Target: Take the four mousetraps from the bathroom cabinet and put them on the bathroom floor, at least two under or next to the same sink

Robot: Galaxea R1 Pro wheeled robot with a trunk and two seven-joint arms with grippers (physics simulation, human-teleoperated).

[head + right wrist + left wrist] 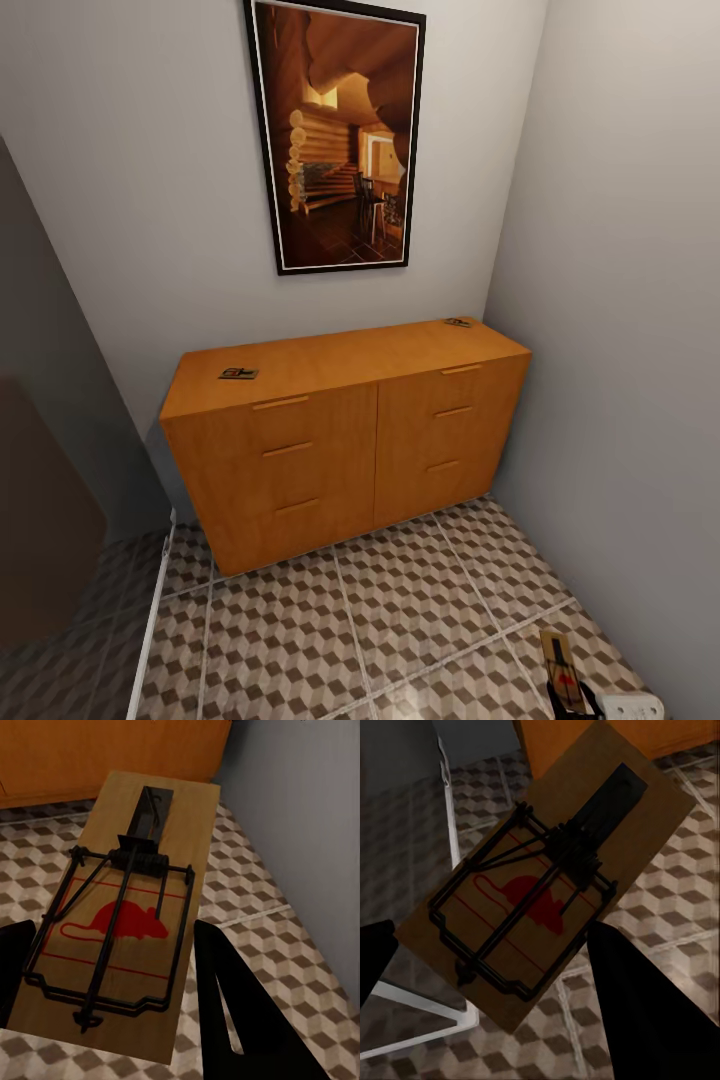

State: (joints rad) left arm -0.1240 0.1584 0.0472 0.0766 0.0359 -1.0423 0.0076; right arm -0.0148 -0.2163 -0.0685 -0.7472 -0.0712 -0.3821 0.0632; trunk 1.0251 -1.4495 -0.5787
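My right hand (112, 982) is clamped on a mousetrap (124, 907), its two dark fingers (247, 1020) pressed to the plate's long edges; the board lies nearly flat above the bathroom floor (255, 907), its red mouse print facing up and its wire bar along the length. From my head I see this same trap (560, 665) low at my right, held over the tiles with a bit of my white wrist (630, 706) beside it, close to the grey side wall (620, 300).

My left hand (502, 967) likewise grips a second mousetrap (540, 885), fingers (652, 1012) closed on its sides; this plate sits tilted on a diagonal in the wrist view, over the patterned tiles and a white strip (450, 817) on the floor.

Farther ahead stands the cabinet (350, 440), against the back wall in the corner, all drawers shut. Two more mousetraps lie on its top: one (238, 374) near the left front edge, another (457, 322) at the far right rear corner, well apart. Above hangs a framed picture (340, 135) of a log interior.
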